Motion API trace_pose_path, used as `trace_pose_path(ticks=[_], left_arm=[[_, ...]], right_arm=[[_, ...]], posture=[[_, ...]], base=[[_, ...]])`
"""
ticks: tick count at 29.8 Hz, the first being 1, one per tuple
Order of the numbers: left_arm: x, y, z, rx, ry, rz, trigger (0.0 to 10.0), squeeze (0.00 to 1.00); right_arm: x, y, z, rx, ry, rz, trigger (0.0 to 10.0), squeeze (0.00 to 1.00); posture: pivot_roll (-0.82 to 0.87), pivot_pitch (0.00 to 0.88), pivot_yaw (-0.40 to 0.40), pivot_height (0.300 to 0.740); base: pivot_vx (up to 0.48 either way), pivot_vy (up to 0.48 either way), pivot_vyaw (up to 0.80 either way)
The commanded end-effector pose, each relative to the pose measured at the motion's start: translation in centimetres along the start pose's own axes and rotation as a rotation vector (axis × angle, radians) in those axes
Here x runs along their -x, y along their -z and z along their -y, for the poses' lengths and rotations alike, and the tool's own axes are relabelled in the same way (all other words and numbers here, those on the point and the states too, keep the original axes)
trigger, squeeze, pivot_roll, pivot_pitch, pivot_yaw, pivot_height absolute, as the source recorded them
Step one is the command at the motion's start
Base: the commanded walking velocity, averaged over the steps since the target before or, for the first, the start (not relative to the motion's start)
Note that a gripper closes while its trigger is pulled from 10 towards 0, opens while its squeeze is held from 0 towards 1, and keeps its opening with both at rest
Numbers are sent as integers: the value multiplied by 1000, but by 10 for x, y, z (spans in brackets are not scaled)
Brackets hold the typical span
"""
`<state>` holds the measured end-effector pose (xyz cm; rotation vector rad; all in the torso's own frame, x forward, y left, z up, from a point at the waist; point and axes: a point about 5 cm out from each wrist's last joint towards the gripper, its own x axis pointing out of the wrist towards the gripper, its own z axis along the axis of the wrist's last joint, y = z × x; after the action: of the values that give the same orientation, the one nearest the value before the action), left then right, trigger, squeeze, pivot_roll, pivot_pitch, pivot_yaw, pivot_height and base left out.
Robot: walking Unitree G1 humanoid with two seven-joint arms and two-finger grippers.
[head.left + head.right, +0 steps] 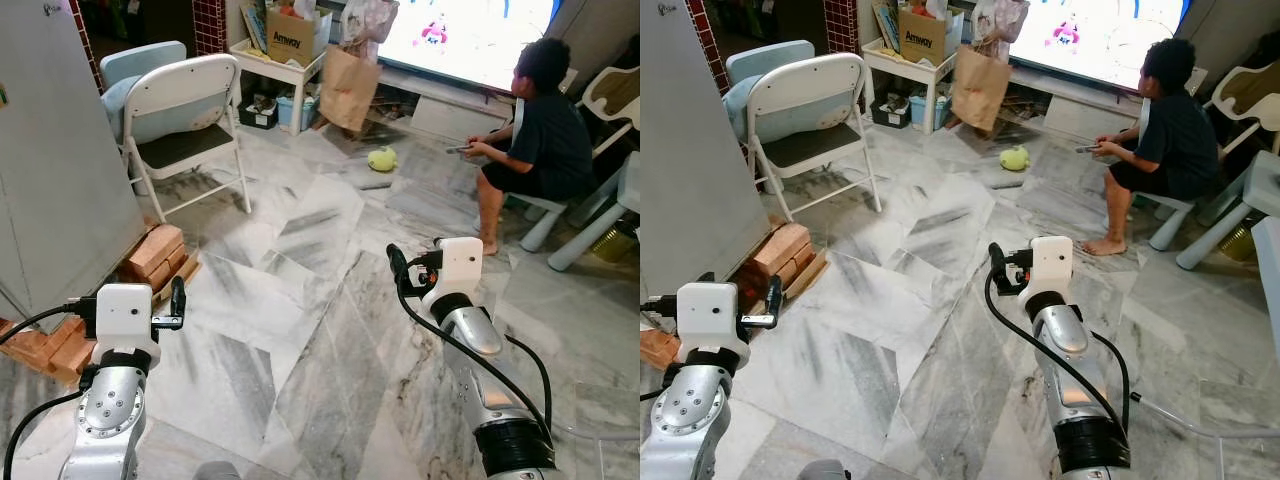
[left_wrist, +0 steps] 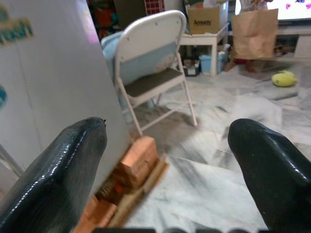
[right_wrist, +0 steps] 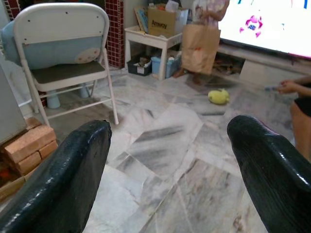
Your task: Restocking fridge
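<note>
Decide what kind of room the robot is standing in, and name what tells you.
Most likely a home living room: a large lit screen with a person seated before it, a folding chair, and a marble-tiled floor.

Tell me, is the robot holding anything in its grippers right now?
No, nothing. The left gripper and the right gripper are both open, with bare marble floor between their fingers.

Two silver arms with white wrist blocks, black cables and glossy black-fingered tools.
</note>
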<state>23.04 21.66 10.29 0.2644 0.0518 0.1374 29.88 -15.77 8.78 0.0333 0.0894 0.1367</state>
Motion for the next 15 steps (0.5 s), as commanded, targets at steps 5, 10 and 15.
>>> trace_pose_path(ticks=[5, 10, 15], left_arm=[[-19, -14, 9, -42, 113, 30, 10000, 0], [-34, -26, 17, -68, 175, 66, 10000, 0], [-33, -30, 15, -82, 167, 80, 10000, 0]], right_arm=[[14, 6, 14, -19, 112, 12, 10000, 0], [21, 15, 14, -14, 145, 5, 10000, 0], [17, 16, 7, 21, 108, -4, 10000, 0]], posture=[[102, 0, 20, 740], [80, 1, 76, 740], [98, 6, 49, 740]], base=[[0, 0, 0], [0, 0, 0], [0, 0, 0]])
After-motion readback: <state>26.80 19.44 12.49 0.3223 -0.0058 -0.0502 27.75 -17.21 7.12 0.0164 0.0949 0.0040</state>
